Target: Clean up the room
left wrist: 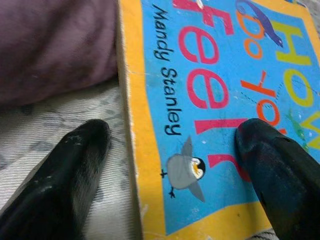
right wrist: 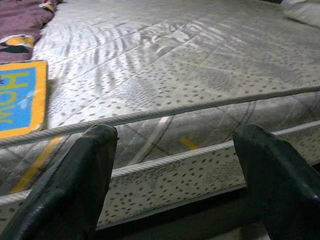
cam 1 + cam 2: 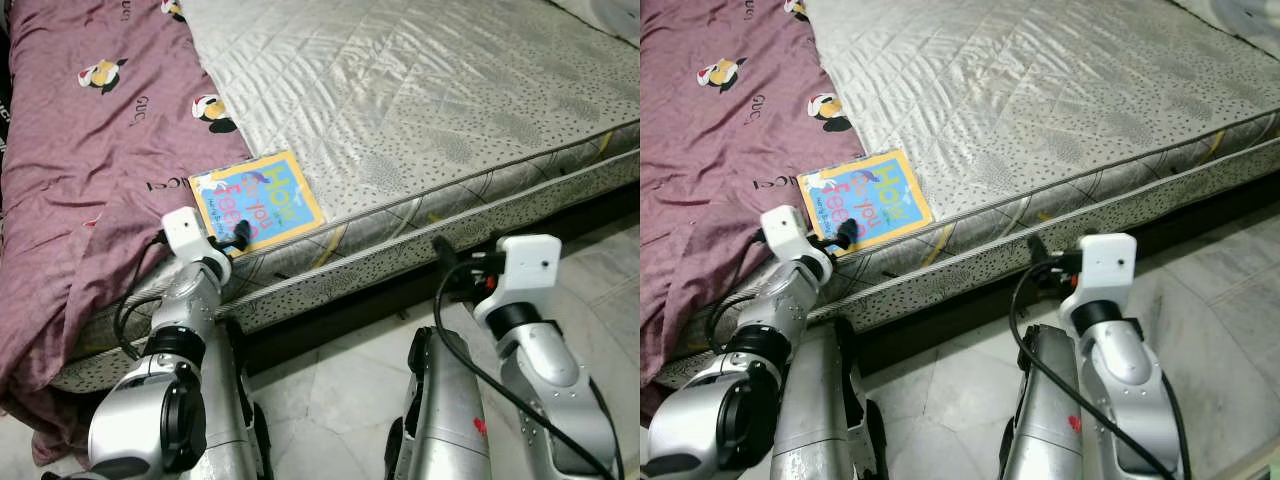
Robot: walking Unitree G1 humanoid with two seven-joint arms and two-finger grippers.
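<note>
Left gripper (image 1: 170, 150), fingers spread, straddles the near edge of the yellow-bordered blue picture book (image 3: 256, 202) on the grey quilted mattress (image 3: 420, 110). Right gripper (image 2: 175, 150), fingers spread, faces the mattress side.

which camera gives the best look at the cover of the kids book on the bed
The left wrist view: the book is close enough to read its title and author, with the open left gripper straddling its edge. Both eye views show it small on the mattress; the right wrist view catches a corner.

The head cameras look down at the mattress (image 3: 420, 110) edge; the left wrist camera is very near the book (image 1: 215, 115), which lies at eleven o'clock.
</note>
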